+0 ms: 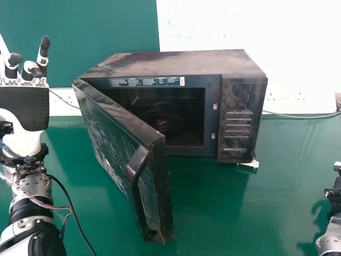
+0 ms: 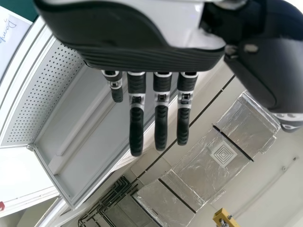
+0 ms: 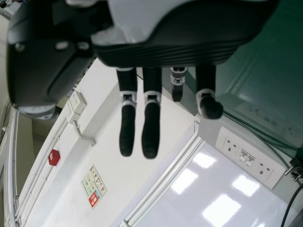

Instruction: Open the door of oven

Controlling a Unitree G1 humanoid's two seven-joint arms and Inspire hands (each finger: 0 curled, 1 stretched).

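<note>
Near right, the right hand (image 1: 334, 195) and, at left, the left hand (image 1: 24, 106) have fingers loosely spread. Between them the door (image 1: 112, 144) stands open toward the near side; its oven (image 1: 170, 61) sits farther back on the worktop (image 1: 213, 213).

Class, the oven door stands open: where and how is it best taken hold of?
Probably by the middle of the handle, coming from the robot's left: the long bar bows out from the door's outer face, turned that way, so fingers could likely curl behind it.
</note>
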